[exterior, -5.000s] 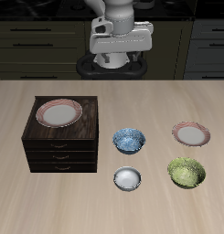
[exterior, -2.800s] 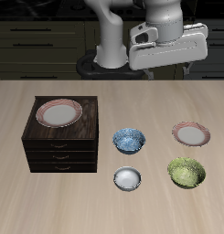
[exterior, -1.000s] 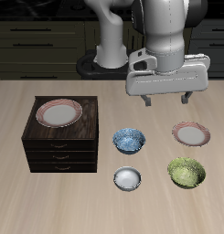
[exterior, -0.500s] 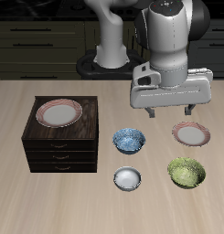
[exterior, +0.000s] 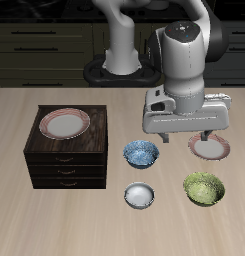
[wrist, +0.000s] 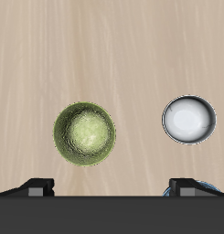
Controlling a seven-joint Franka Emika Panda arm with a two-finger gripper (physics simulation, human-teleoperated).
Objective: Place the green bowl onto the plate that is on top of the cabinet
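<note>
Two targets bracket the scene: at nine o'clock the plate (exterior: 64, 123) waits on the cabinet (exterior: 67, 152), while the gripper (exterior: 187, 138), fingers spread apart and empty, hangs above the green bowl (exterior: 203, 188) at four o'clock, presumably lining up a grasp.

The light wood-grain table (exterior: 54, 215) carries the dark brown cabinet (exterior: 66, 160) toward one side, with three bowls and a plate spread over the rest. The blue patterned bowl (exterior: 141, 153) sits just beside the cabinet, the small white-grey bowl (exterior: 140, 195) lies nearer the table's front edge below it, and the green bowl (exterior: 203, 189) rests apart from both, also toward the front. Farther back than the green bowl lies a red-rimmed plate (exterior: 211, 149), directly on the wood.
</note>
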